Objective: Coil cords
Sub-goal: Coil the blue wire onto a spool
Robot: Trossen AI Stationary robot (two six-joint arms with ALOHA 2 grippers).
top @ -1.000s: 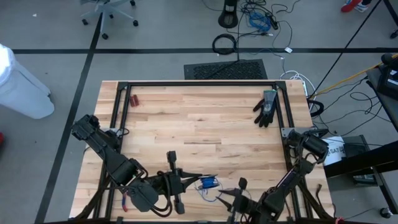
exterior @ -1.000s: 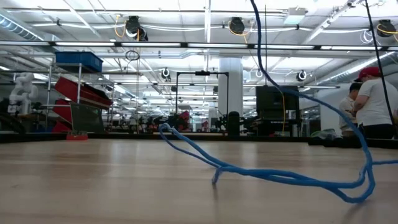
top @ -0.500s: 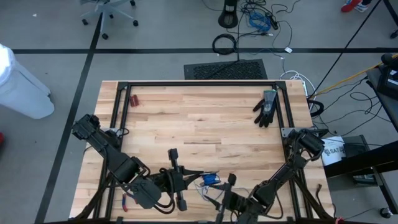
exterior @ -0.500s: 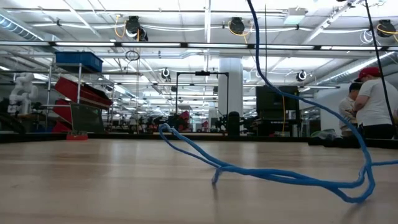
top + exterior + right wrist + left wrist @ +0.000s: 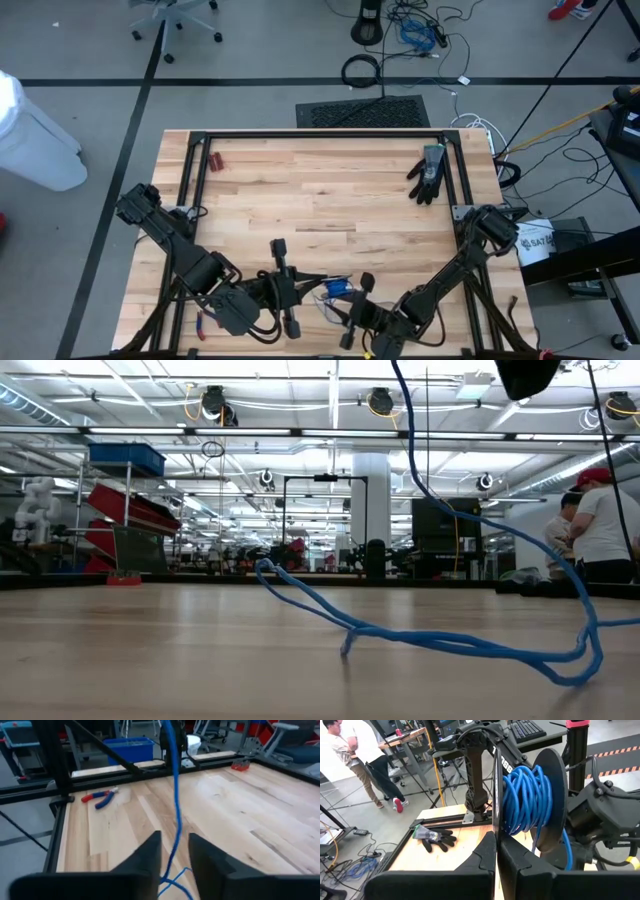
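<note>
My left gripper (image 5: 322, 283), at six o'clock on the table (image 5: 330, 190), is pinching a black spool (image 5: 547, 795) wound with the blue cord (image 5: 525, 795) (glove (image 5: 428, 172) at two o'clock). My right gripper (image 5: 175, 852) is straddling the hanging strand, fingers parted, unclamped.

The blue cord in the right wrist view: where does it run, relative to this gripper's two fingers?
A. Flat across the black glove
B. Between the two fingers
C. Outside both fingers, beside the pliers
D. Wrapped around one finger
B: the cord comes down through the gap between the right gripper's two fingers, far from the pliers.
</note>
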